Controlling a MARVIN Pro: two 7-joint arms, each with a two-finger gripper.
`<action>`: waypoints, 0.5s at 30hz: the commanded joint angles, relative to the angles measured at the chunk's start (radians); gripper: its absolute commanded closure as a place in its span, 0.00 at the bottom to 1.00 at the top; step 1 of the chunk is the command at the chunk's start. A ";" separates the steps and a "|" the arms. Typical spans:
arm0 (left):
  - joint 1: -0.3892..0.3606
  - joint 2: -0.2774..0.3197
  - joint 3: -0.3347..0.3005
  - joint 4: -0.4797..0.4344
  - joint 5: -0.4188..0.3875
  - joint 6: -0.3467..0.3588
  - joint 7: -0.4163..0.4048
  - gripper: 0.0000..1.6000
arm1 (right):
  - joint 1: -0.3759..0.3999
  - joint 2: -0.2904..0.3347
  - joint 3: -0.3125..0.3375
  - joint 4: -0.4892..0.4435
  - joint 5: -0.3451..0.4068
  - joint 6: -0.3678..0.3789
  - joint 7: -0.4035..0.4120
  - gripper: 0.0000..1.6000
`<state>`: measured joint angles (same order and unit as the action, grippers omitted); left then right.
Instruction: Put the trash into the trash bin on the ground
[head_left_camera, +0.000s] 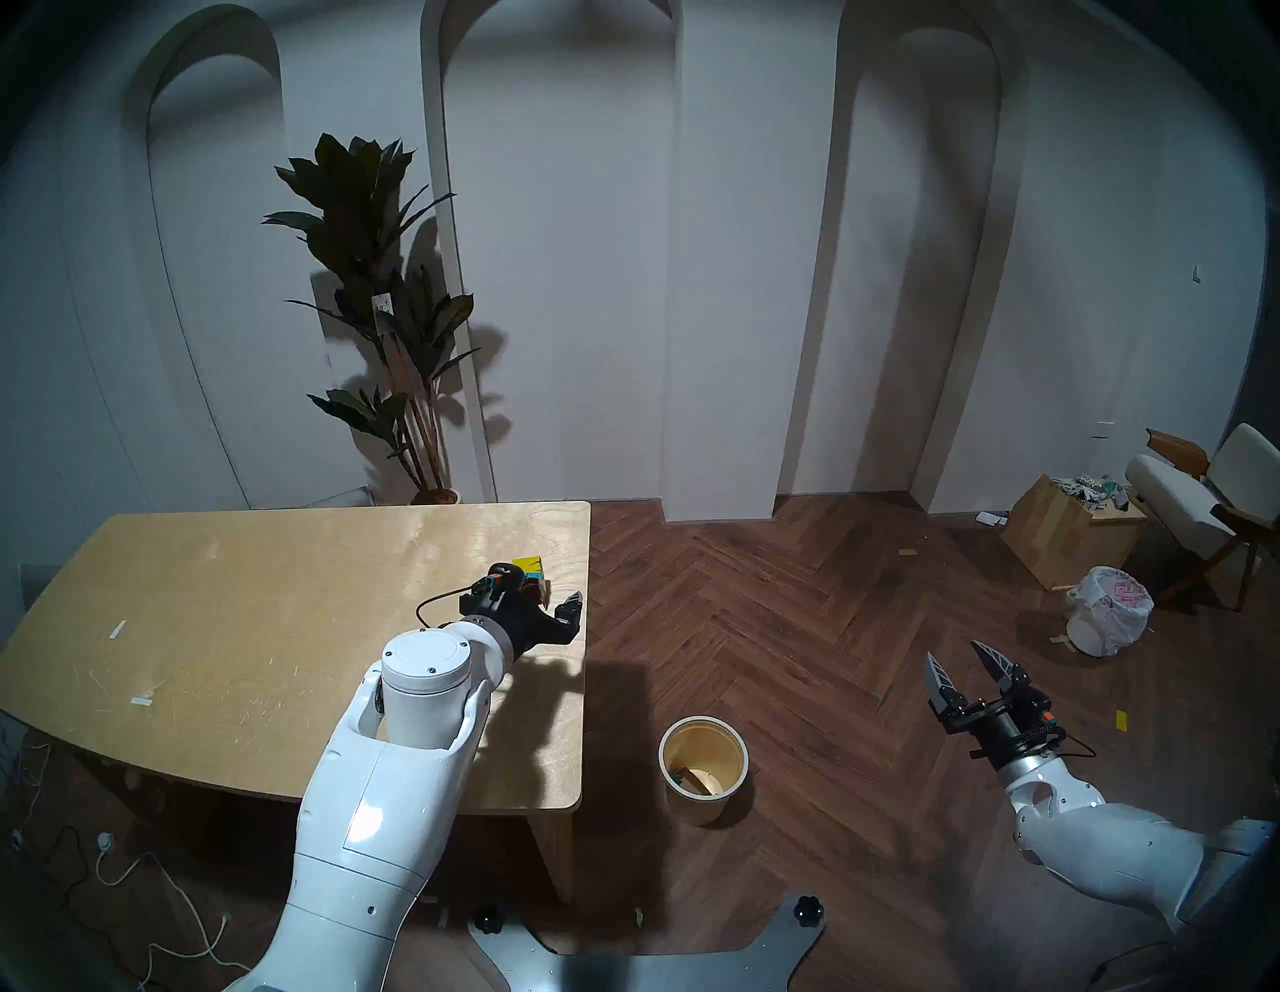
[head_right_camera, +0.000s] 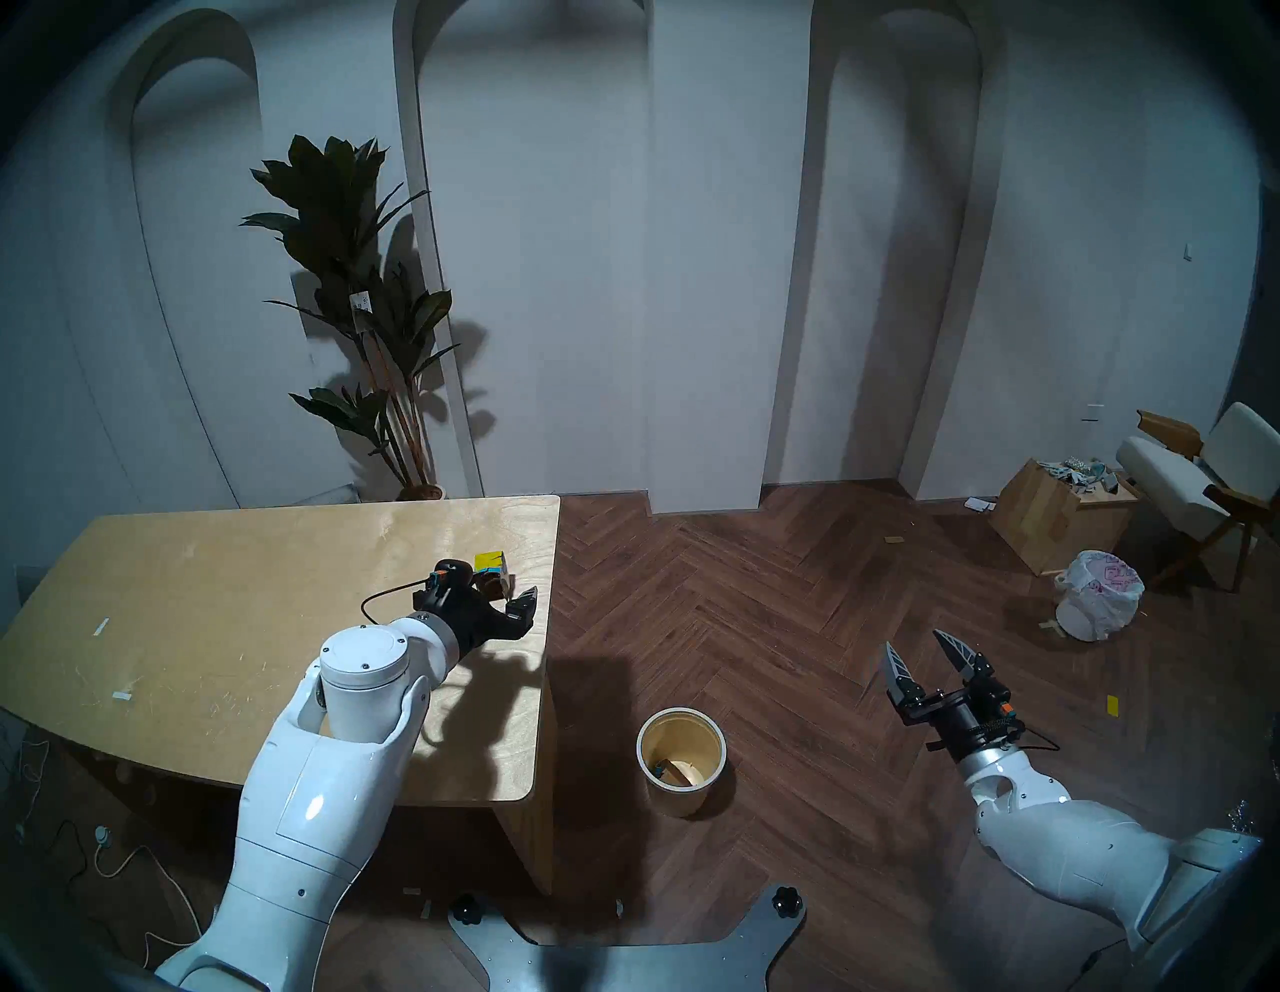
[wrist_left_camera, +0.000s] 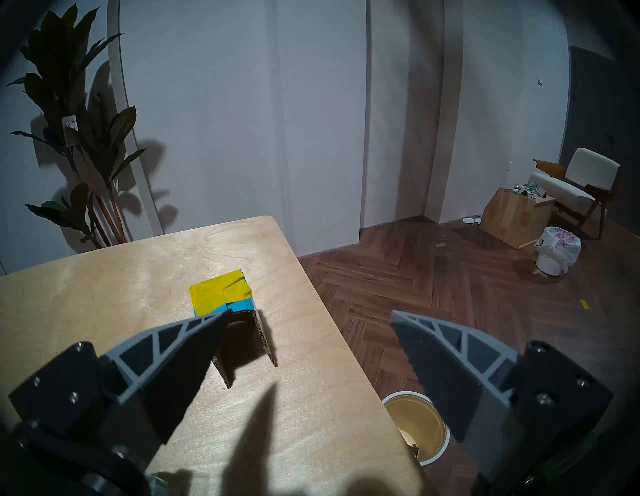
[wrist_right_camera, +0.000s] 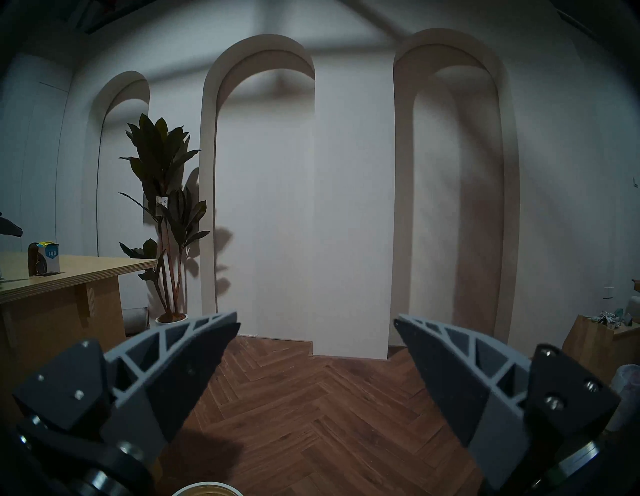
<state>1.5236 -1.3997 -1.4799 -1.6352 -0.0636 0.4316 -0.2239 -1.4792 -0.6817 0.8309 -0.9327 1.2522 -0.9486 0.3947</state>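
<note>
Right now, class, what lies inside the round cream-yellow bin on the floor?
Inside the round cream-yellow bin, some brownish cardboard-like pieces lie at the bottom; the near wall hides the rest, so nothing can be identified.

Room was dim, cool-toned. Hard shadows fell behind dark-leaved potted plant (head_left_camera: 388, 291) on white arched wall (head_left_camera: 748, 242). Glare patch lay on pale plywood tabletop (head_left_camera: 208, 623). Fisheye bent edges; dark vignette ringed every view.

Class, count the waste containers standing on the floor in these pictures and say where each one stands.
3. The round cream bin stands by the table corner; the white bag-lined bin and the square wooden box stand far right beside the chair. Others may be hidden.
</note>
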 joint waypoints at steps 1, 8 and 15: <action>-0.094 -0.014 -0.010 0.014 -0.007 -0.004 0.004 0.00 | -0.025 0.064 0.027 -0.039 0.016 -0.011 0.007 0.00; -0.136 -0.024 -0.019 0.065 -0.018 -0.003 0.004 0.00 | -0.049 0.095 0.040 -0.074 0.031 -0.011 0.018 0.00; -0.176 -0.034 -0.026 0.125 -0.029 -0.003 0.005 0.00 | -0.079 0.128 0.053 -0.118 0.048 -0.011 0.031 0.00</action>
<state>1.4247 -1.4223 -1.5020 -1.5278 -0.0891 0.4319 -0.2240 -1.5328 -0.6058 0.8625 -1.0045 1.2850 -0.9488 0.4187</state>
